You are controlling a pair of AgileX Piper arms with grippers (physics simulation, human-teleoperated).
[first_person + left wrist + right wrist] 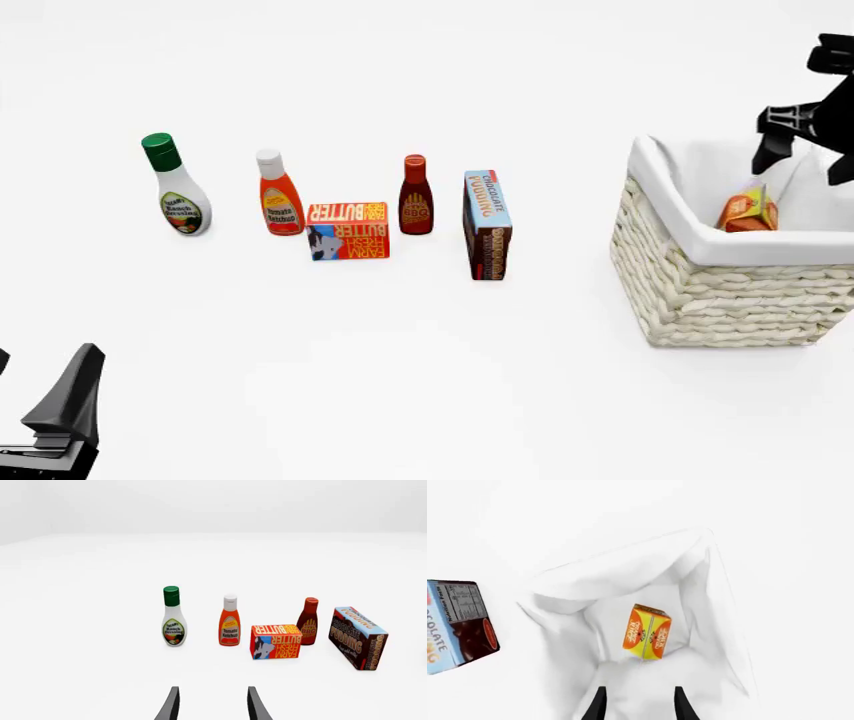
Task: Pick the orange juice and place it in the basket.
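Below the right gripper [805, 152], the orange juice [749, 212] is half hidden behind the near rim of the basket [721, 290], whose right side is cut off by the front view's edge. Only the fingertips of the left gripper [211, 702] are shown in its wrist view. The small print on the chocolate pudding box [457, 625], off to one side of the right gripper, cannot be read.

Rough woven wicker basket [694, 300], smooth cloth liner [667, 185], seemingly matt.

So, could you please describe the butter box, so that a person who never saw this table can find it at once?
On the white table, far left of the wicker basket, groceries stand in a row. The butter box sits slightly in front, between the ketchup bottle and the BBQ sauce bottle. It is the only low, flat orange-red carton there.
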